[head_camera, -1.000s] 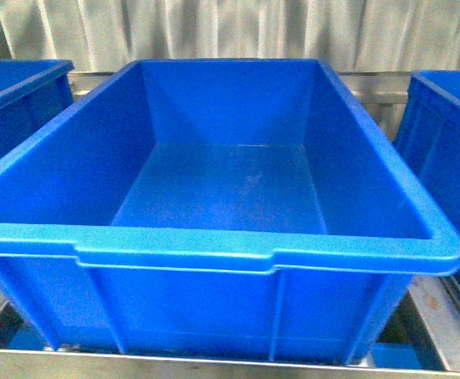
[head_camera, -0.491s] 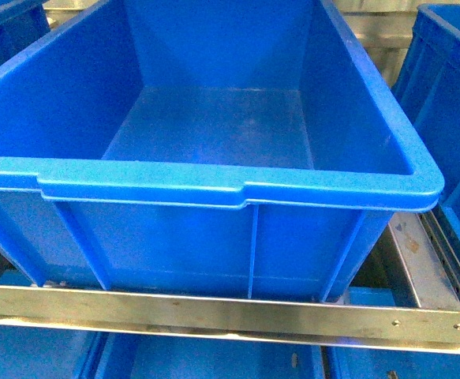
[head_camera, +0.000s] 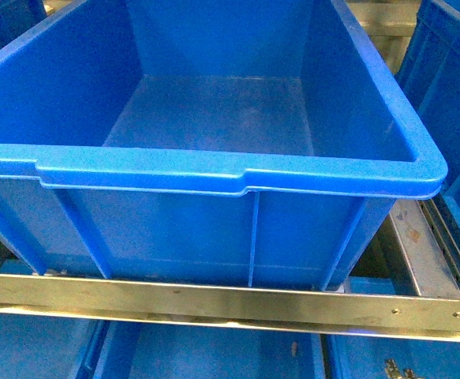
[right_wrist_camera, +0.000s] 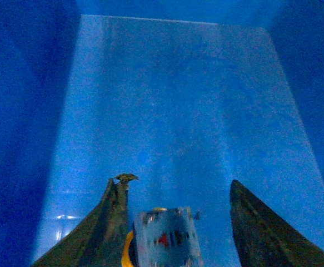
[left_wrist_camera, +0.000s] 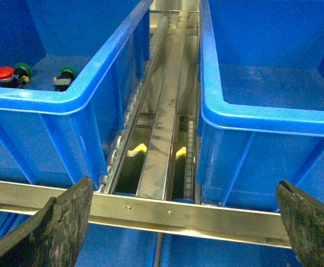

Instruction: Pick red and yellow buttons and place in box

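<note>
The big blue box (head_camera: 214, 170) fills the front view and nothing shows inside it; neither gripper shows there. In the left wrist view a red button (left_wrist_camera: 3, 73) lies in the neighbouring blue bin (left_wrist_camera: 67, 100) beside two green-capped buttons (left_wrist_camera: 66, 74). My left gripper (left_wrist_camera: 184, 222) is open wide and empty over the metal rail (left_wrist_camera: 167, 214), between that bin and the box (left_wrist_camera: 262, 119). My right gripper (right_wrist_camera: 179, 181) is open inside a blue container (right_wrist_camera: 167, 100). A blurred yellow-capped button (right_wrist_camera: 163, 236) sits between its fingers; I cannot tell if it touches them.
A steel rail (head_camera: 230, 304) crosses in front of the box, with more blue bins (head_camera: 206, 355) on the level below. Other blue bins stand at the right (head_camera: 450, 87) and left (head_camera: 9, 16). A roller track (left_wrist_camera: 162, 128) runs between the bins.
The front view has tilted down: the box sits higher and closer in frame, and the steel rail and lower bins have come into view. The box stays empty.
</note>
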Robot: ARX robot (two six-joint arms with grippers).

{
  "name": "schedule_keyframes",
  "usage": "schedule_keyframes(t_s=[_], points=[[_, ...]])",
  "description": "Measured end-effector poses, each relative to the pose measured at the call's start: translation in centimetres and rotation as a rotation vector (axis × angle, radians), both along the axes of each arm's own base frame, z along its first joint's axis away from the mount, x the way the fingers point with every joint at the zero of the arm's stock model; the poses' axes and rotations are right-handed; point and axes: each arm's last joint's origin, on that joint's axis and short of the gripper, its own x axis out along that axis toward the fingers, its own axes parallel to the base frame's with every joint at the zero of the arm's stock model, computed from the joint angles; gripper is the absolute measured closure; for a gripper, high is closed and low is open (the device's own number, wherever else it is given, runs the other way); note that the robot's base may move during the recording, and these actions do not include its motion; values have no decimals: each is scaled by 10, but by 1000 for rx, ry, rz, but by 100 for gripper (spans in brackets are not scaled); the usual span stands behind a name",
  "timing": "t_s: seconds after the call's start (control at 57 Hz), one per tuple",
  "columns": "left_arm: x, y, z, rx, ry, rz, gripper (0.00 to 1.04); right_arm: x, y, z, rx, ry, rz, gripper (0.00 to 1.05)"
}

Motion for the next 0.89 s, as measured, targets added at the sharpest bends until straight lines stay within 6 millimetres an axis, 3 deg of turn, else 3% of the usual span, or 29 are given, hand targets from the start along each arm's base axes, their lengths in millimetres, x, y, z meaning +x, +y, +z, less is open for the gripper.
schedule_keyframes(t_s=[0.14,0.228,0.386,0.561,0.667,0.754,0.895], points=[[0,0,0,0,0,0,8,-11,3,19,23,-44,19,18],[0,0,0,0,0,0,8,-27,9,39,47,-91,40,5],[0,0,0,0,0,0,8,-62,25,62,79,-146,77,6],[0,0,0,0,0,0,8,-124,62,86,141,-201,102,6],[0,0,0,0,0,0,8,-157,86,89,96,-272,79,21],[0,0,0,0,0,0,8,-187,104,70,88,-279,127,37],[0,0,0,0,0,0,8,-202,105,50,82,-308,128,57]])
